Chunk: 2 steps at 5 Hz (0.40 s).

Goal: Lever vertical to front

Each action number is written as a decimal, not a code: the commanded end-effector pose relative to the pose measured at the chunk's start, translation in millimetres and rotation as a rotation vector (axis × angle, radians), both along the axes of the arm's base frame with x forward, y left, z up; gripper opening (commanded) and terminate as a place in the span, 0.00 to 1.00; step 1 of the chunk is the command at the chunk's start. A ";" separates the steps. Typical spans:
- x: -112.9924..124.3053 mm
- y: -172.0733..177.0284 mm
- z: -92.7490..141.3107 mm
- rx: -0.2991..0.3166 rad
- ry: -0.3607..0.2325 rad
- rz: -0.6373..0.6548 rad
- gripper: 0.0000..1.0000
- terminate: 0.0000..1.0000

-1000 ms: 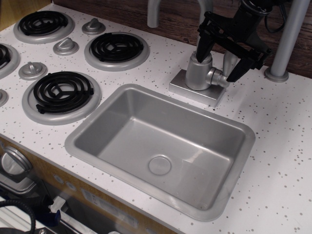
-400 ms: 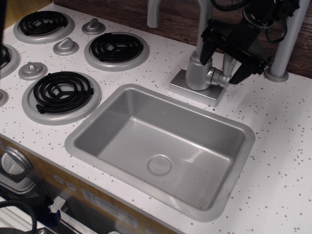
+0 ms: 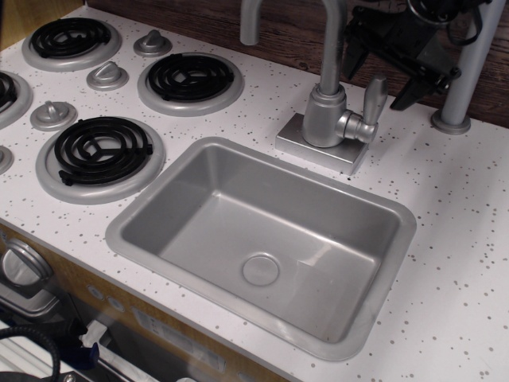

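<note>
The lever [image 3: 372, 102] is a small silver-grey paddle on a short stub at the right side of the faucet body [image 3: 324, 115]. It stands upright. My black gripper [image 3: 382, 73] is open and empty. It hangs just above and behind the lever's top, one finger [image 3: 354, 56] to the left and the other finger [image 3: 415, 86] to the right. It does not touch the lever.
The tall faucet spout [image 3: 330, 40] rises right beside the gripper. A grey post [image 3: 468, 72] stands at the right. The grey sink [image 3: 199, 155] lies in front. Stove burners [image 3: 191, 78] and knobs [image 3: 107, 76] are at the left. A wooden wall is behind.
The gripper has risen up and back from around the faucet body and lever, so the lever now shows fully. The lever stays upright.
</note>
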<state>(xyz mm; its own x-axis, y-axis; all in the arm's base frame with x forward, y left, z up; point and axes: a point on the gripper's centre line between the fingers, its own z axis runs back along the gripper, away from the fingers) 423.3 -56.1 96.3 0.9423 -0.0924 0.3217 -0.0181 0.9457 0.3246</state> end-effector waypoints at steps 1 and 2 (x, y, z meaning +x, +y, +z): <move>12.6 6.1 15.8 -0.029 -0.050 0.002 0.00 0.00; 12.1 5.7 13.8 -0.040 -0.033 0.003 0.00 0.00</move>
<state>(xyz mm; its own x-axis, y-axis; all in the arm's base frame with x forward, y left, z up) 425.0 -56.6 88.9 0.9564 -0.0749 0.2823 -0.0095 0.9581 0.2864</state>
